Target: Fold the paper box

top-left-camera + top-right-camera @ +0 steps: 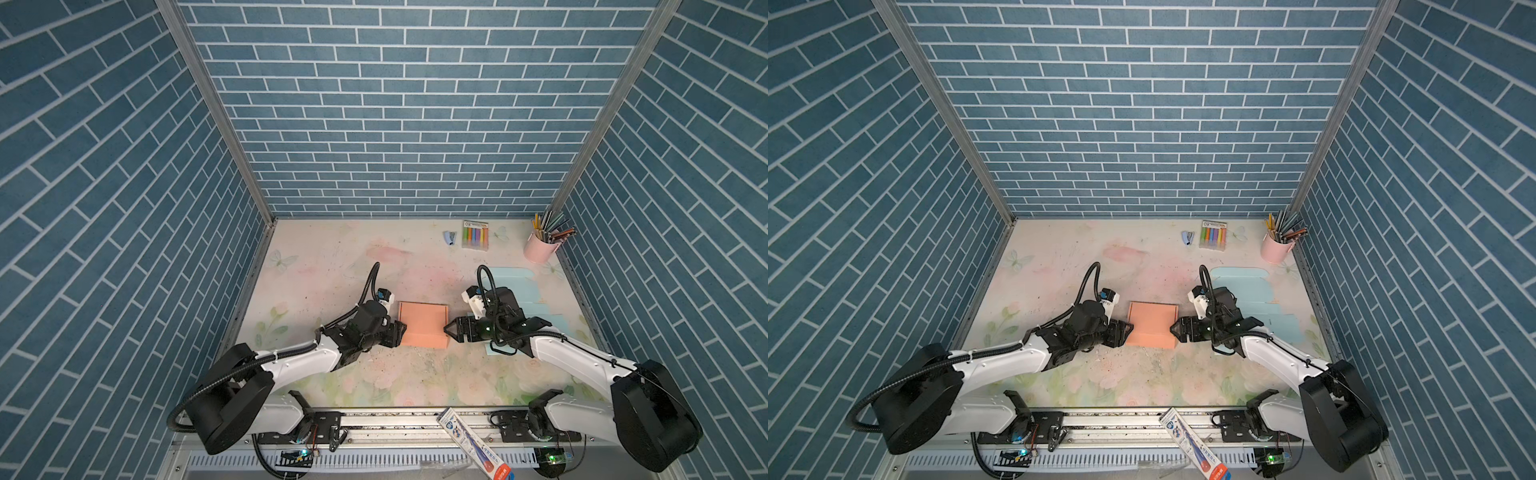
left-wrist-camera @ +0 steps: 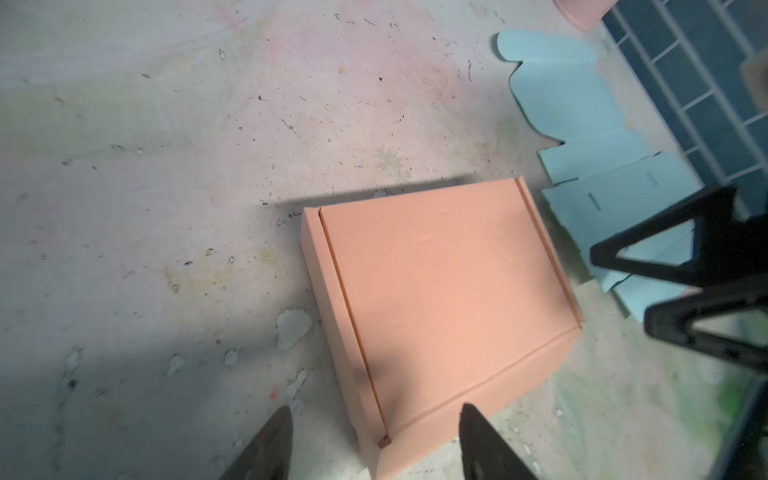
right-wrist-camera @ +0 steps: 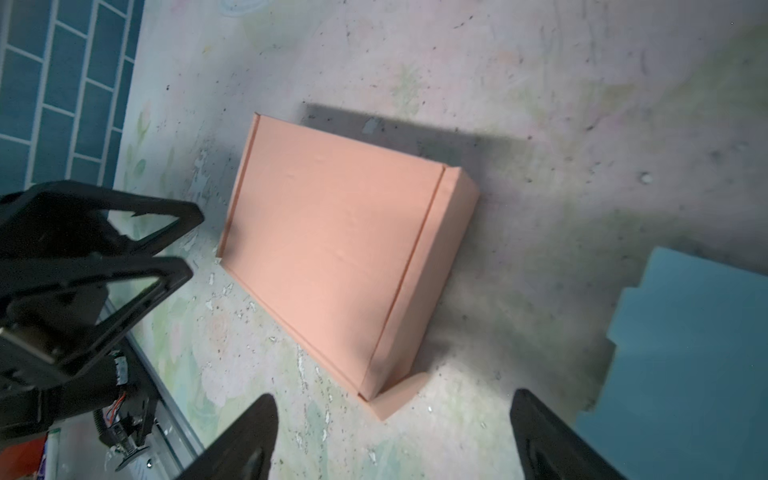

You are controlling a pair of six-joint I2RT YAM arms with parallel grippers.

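Box (image 1: 424, 328) closed mid-frame on the bench (image 1: 332, 270), left hand (image 1: 400, 332) open astride its corner, right hand (image 1: 448, 329) open just beside; stray flap (image 3: 399, 395) may pop the lid (image 2: 449, 291), any brush could skid it

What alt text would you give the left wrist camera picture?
A folded, closed orange paper box lies on a worn floral table, close in front of the open left gripper. A flat blue cardboard sheet lies beyond.
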